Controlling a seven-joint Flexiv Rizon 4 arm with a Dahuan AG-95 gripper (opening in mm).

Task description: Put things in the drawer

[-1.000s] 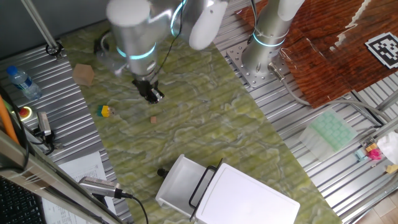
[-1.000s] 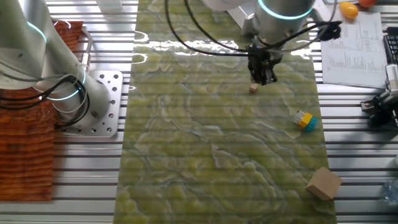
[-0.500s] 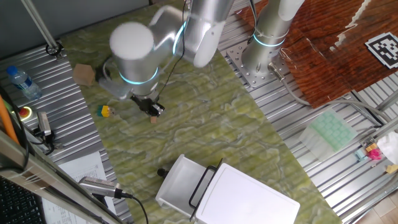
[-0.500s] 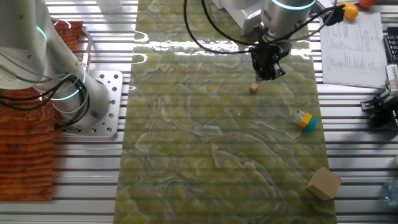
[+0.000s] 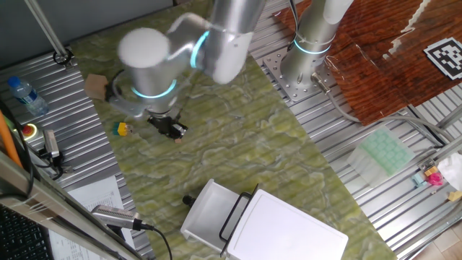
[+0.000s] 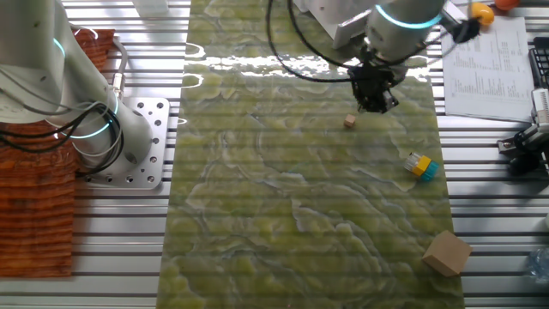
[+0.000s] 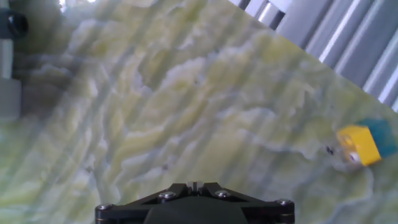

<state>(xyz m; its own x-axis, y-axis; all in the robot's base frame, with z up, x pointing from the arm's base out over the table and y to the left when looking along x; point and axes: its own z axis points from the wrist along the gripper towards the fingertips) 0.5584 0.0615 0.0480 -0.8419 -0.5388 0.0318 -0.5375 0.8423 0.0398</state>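
Observation:
The tiny tan-brown cube lies on the green mat; it also shows in the other fixed view. My gripper hangs low just beside it, a little apart, with its jaws together and nothing between them. In the hand view only the gripper's tip shows at the bottom edge, and the cube is out of sight there. The small black stubby piece is the knob on the front of the open white drawer with its black wire handle. The piece and a drawer edge show blurred at the hand view's far left.
A yellow-and-blue block lies left of the gripper and shows in the other views. A cardboard cube sits at the mat's edge. A second arm's base stands behind the mat. Papers and tools lie on the bench beyond the mat.
The gripper has come down and shifted a little sideways, ending close beside the tan cube. The cube and the other things have not moved.

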